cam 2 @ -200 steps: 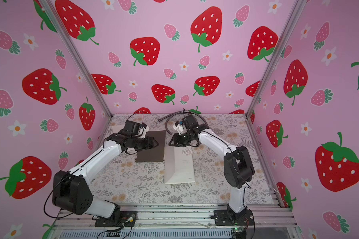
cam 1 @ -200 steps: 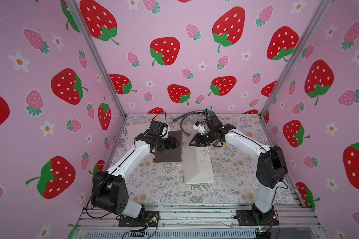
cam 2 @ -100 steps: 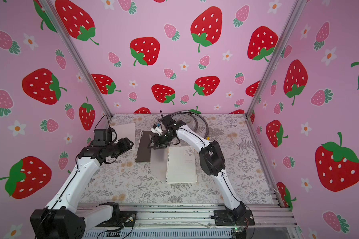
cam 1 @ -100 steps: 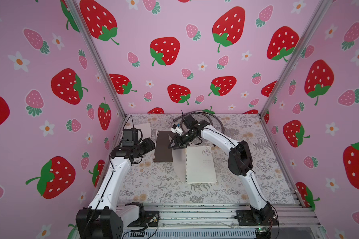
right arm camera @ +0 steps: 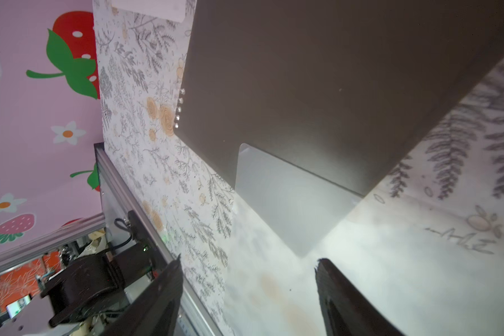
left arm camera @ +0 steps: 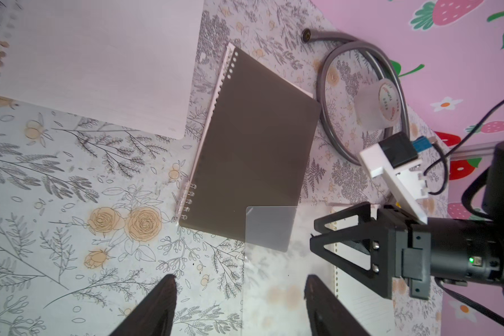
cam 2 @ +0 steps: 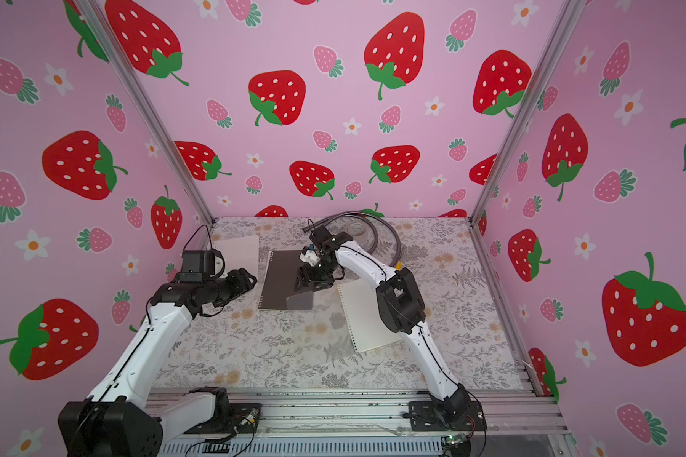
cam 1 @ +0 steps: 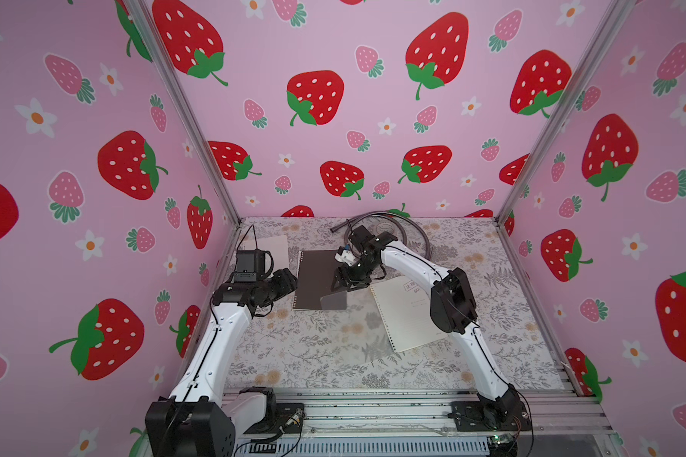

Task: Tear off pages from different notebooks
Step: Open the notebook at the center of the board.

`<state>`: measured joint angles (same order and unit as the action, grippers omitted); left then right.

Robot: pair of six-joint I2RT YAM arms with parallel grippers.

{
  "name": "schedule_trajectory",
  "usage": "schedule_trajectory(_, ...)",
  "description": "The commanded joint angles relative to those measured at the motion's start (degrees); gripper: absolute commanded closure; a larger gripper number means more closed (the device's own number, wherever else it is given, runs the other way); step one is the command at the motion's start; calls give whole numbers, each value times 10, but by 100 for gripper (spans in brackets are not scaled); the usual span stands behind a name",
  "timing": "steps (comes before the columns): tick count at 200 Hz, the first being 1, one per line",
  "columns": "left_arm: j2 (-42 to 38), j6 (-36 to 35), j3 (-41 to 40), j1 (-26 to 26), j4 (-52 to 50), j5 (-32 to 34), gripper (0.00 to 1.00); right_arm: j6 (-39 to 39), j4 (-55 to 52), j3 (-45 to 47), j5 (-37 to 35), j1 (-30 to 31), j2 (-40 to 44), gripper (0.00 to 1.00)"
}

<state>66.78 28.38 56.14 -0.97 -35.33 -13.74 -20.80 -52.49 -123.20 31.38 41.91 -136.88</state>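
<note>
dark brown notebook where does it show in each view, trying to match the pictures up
In a top view: dark brown notebook lies just left of centre, on the table's far half.
In a top view: the notebook lies further left of centre.
Left wrist: it sits mid-picture, tilted.
Right wrist: its cover fills much of the picture, close up.
Shared landmark: the translucent sheet overlapping one notebook corner.
</note>
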Motion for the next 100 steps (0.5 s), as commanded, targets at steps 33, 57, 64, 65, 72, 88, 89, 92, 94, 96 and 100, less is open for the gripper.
schedule_trajectory(33,142,-43,50,-136,34,-42,34,-89,133,256,-212,-58,237,26)
schedule_trajectory(57,235,-68,102,-196,33,-62,45,-143,147,407,-283,-108,336,25)
schedule_trajectory(64,266,-72,119,-206,30,-78,48,-151,147,442,-290,-124,359,25)
schedule_trajectory(65,270,-73,121,-208,28,-80,48,-152,147,449,-291,-126,361,25)
schedule_trajectory(72,302,-78,139,-215,20,-96,51,-163,142,479,-302,-142,378,25)
schedule_trajectory(88,363,-86,171,-231,-5,-111,63,-180,137,540,-303,-178,408,25)
schedule_trajectory(89,367,-86,173,-232,-7,-111,64,-180,138,544,-303,-179,409,25)
schedule_trajectory(92,376,-88,178,-235,-12,-111,66,-183,141,554,-301,-184,414,25)
schedule_trajectory(94,382,-89,181,-236,-15,-110,67,-185,144,562,-299,-188,416,25)
schedule_trajectory(96,387,-90,185,-238,-19,-109,68,-187,146,567,-297,-191,419,25)
schedule_trajectory(100,396,-91,191,-241,-25,-108,70,-188,152,579,-293,-197,424,25)
